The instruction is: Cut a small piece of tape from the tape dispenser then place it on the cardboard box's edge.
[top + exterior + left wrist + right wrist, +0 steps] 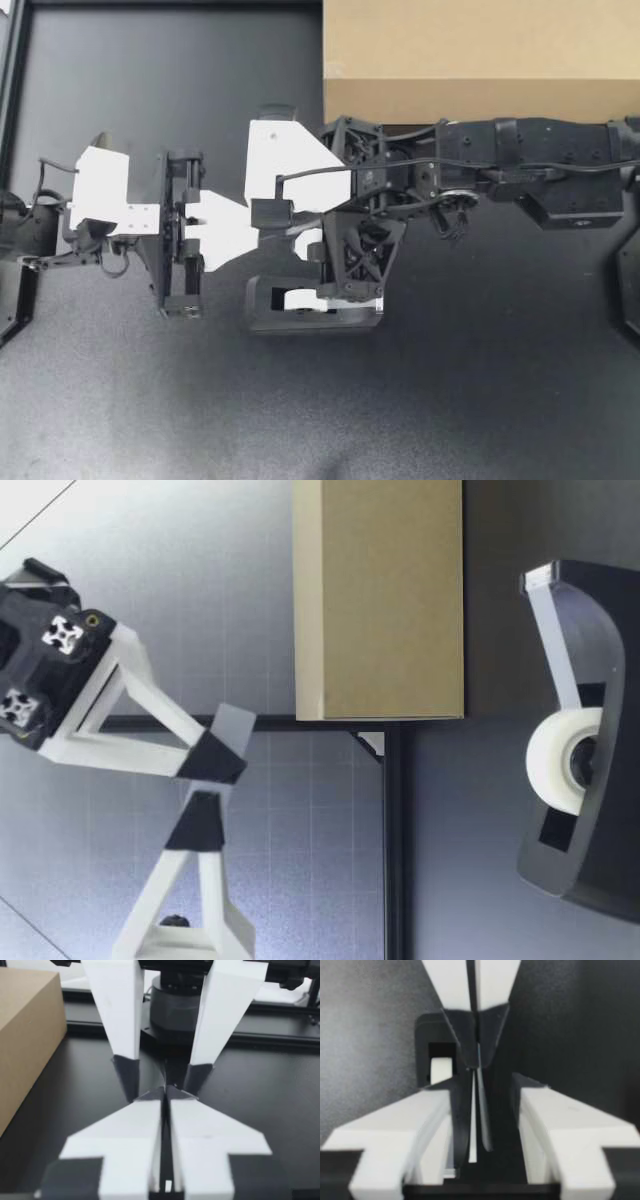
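Pinching thin tape strip [472, 1125] between shut fingers, left gripper [238, 228] meets right gripper [272, 220] tip to tip above table [480, 400]. Right fingers [560, 1125] spread wide on both sides of strip, not touching it. Strip shows edge-on, hard to make out. Tape dispenser [312, 318] sits under right gripper, partly hidden. Cardboard box [480, 50] near, cut off at edge; strip not on it.

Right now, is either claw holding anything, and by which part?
My left claw pinches a short strip of tape by its end; my right claw stands open around the strip, not gripping it.
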Motion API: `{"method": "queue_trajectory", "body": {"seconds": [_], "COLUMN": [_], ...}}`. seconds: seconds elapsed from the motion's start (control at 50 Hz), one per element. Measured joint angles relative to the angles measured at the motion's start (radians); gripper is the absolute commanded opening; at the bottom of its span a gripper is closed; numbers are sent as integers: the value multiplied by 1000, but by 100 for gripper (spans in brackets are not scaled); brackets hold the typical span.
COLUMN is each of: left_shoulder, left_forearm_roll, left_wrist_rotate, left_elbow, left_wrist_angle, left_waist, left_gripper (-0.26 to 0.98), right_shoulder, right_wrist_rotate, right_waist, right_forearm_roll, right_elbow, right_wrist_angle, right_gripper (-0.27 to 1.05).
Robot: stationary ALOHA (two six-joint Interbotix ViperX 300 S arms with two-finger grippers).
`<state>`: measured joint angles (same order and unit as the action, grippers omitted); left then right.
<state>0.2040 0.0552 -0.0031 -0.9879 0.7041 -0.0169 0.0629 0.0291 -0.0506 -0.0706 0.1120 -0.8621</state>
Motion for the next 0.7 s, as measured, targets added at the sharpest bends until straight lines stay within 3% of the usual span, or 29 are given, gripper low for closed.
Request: {"method": "queue_trajectory", "body": {"seconds": [0.14, 0.22, 0.38, 0.6, 0.7], "left_shoulder": [-12, -41, -120, -239, -288], "left_forearm_roll": [3, 37, 219, 491, 541], "left_wrist_rotate": [-2, -11, -18, -64, -132], "left_elbow": [2, 2, 46, 190, 247], "left_wrist_angle": [2, 8, 61, 72, 60], "left_waist": [0, -12, -81, -146, -175], "left_gripper": [-11, -11, -11, -11, -11], "right_shoulder": [-17, -61, -176, -273, -295], "right_wrist_rotate": [17, 26, 58, 84, 84], "right_waist": [-25, -43, -86, -190, -249], "right_forearm_roll": [-20, -32, -46, -61, -61], "right_elbow": [48, 91, 204, 387, 454], "right_wrist_angle": [18, 51, 163, 399, 517], "right_gripper": [44, 44, 44, 39, 32]}}
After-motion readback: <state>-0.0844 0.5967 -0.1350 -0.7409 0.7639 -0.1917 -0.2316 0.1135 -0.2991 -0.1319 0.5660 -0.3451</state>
